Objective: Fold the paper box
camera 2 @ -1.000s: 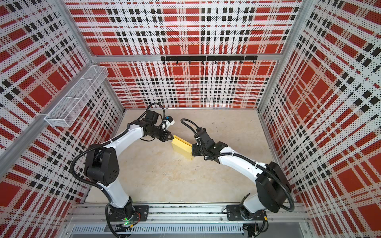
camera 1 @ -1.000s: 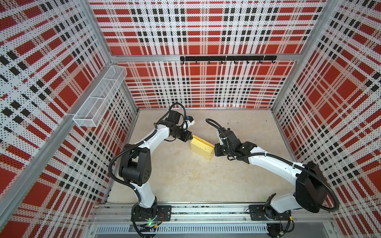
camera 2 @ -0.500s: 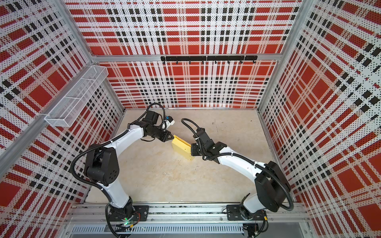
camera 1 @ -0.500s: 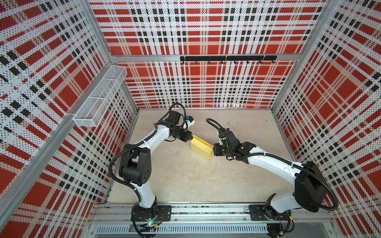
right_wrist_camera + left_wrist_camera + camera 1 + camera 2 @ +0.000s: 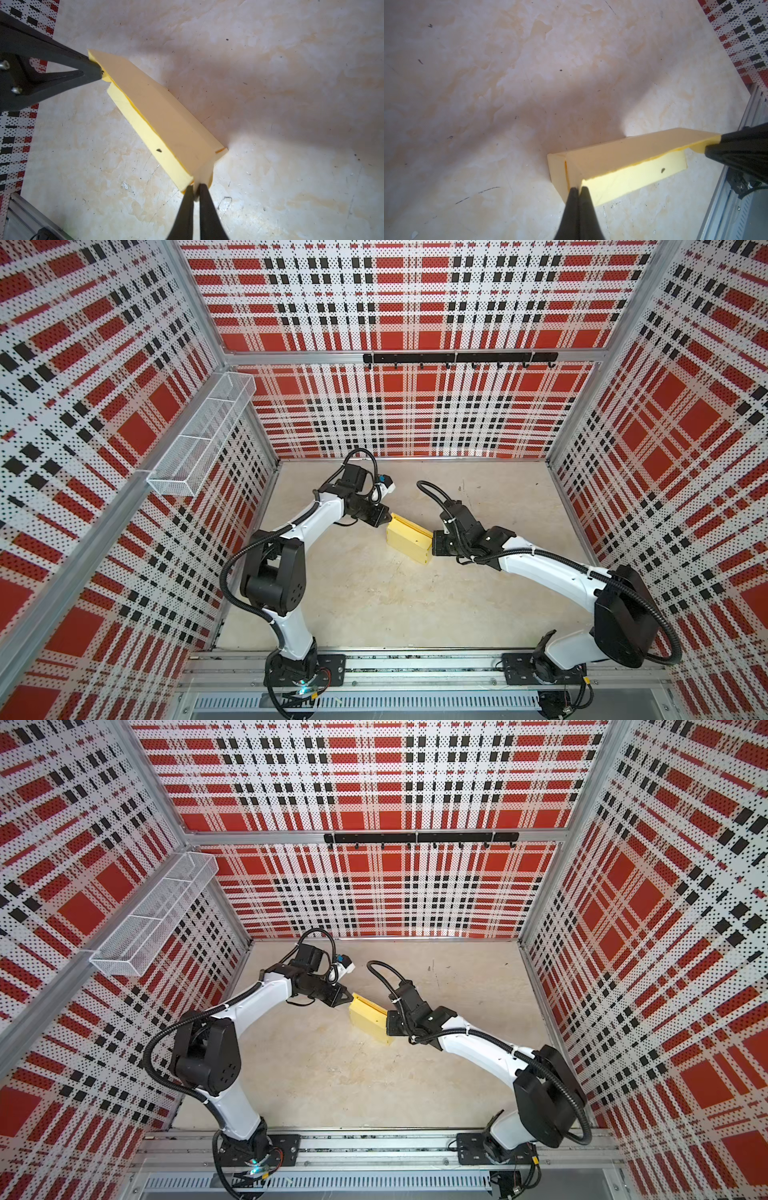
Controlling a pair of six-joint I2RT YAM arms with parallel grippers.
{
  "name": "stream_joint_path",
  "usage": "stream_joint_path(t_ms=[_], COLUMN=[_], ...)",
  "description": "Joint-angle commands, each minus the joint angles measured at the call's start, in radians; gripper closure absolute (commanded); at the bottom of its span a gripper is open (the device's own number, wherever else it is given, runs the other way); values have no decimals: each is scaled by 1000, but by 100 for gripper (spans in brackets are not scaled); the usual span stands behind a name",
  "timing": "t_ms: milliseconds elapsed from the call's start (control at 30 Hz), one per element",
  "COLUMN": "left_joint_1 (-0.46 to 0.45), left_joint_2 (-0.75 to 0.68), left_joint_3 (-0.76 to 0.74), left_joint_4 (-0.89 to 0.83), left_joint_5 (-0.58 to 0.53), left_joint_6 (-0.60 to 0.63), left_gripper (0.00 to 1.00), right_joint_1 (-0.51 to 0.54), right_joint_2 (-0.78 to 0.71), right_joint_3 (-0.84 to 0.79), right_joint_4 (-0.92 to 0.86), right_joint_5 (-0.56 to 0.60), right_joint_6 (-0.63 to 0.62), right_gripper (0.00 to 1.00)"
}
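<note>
The paper box [image 5: 409,540] [image 5: 369,1020] is a pale yellow folded card box lying slantwise on the beige table, mid-floor in both top views. My left gripper [image 5: 383,521] [image 5: 347,997] is at its far end. In the left wrist view the left gripper [image 5: 579,188] is shut on a corner edge of the box [image 5: 623,153]. My right gripper [image 5: 432,545] [image 5: 388,1025] is at the opposite end. In the right wrist view the right gripper [image 5: 195,188] pinches a thin end flap of the box [image 5: 166,116].
A white wire basket [image 5: 203,435] hangs on the left wall. A black hook rail [image 5: 457,358] runs along the back wall. Plaid perforated walls enclose three sides, and a metal rail [image 5: 415,659] carrying both arm bases borders the front.
The right gripper has nudged slightly at the box's end and its fingers have closed tighter. The box and the left arm have shifted slightly to the right.
</note>
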Motion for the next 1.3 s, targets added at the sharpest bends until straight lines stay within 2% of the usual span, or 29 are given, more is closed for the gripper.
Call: stream_joint_path(t_ms=[0, 267, 700, 1267], left_joint_1=[-16, -46, -41, -44], left_joint_2=[-40, -94, -82, -70], left_joint_3=[-34, -99, -114, -119], left_joint_4=[-3, 41, 57, 68], left_joint_5=[1, -19, -26, -14], left_joint_6=[-26, -70, -66, -73], left_gripper=[99, 99, 100, 100], right_joint_1=[5, -9, -12, 3], right_joint_2=[-6, 12, 0, -4], right_joint_3=[27, 34, -28, -51], right_joint_4=[42, 58, 103, 159], right_joint_5=[20, 43, 60, 61], right_joint_6=[33, 39, 64, 129], right_gripper=[92, 93, 100, 100])
